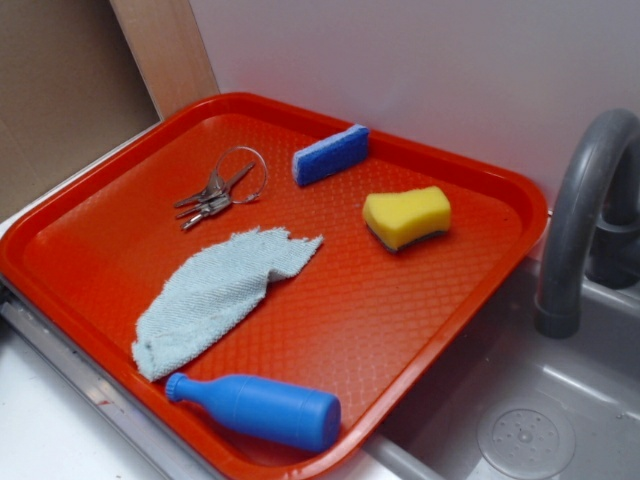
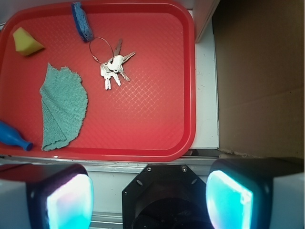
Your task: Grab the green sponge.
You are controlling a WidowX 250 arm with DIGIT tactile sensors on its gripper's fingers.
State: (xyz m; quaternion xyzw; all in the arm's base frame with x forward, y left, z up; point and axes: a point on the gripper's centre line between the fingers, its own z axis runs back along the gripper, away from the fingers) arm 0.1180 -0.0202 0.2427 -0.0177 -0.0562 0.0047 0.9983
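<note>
The green sponge point(image 1: 406, 217) is yellow foam with a thin dark layer underneath. It lies on the red tray point(image 1: 440, 330) toward its back right. In the wrist view it point(image 2: 26, 42) shows at the tray's top left corner. My gripper point(image 2: 150, 200) is open and empty, held high above the counter beside the tray, far from the sponge. Its two pads point(image 2: 70, 202) stand wide apart at the bottom of the wrist view. The gripper does not show in the exterior view.
On the tray lie a blue rectangular sponge point(image 1: 331, 154), a bunch of keys point(image 1: 215, 196), a light blue cloth point(image 1: 215, 293) and a blue plastic bottle point(image 1: 262, 410). A grey sink with a faucet point(image 1: 580, 220) stands to the right. A cardboard wall point(image 2: 259, 76) flanks the tray.
</note>
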